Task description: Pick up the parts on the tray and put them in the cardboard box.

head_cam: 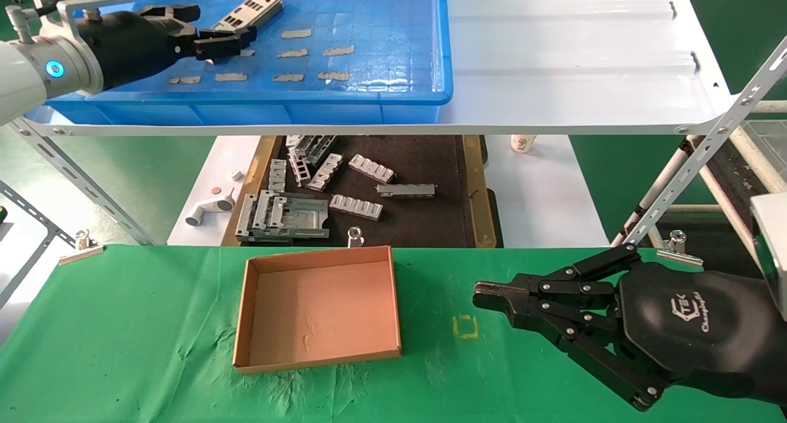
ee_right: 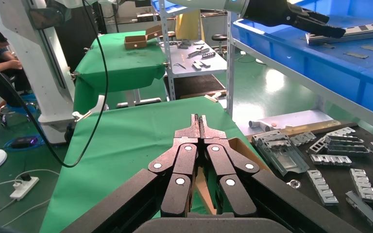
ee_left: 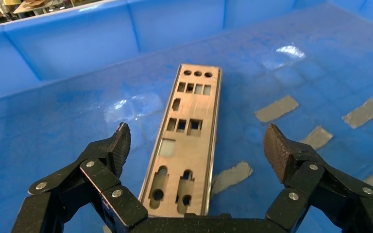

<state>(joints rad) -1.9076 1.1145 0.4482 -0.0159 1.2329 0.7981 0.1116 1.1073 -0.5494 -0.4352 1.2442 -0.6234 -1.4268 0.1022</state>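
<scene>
- over the tray's near left part, the left gripper is hovering spread astride a part, needing to close.
- the right gripper is idling pressed together beside the cardboard box.

Left gripper hides the part's near end

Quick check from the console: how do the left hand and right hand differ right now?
The left hand is open, its fingers either side of the silver part in the blue tray; the right hand is shut on nothing. The left is up at the shelf; the right hovers low over the green cloth, beside the cardboard box. Both are black linkage hands.
</scene>
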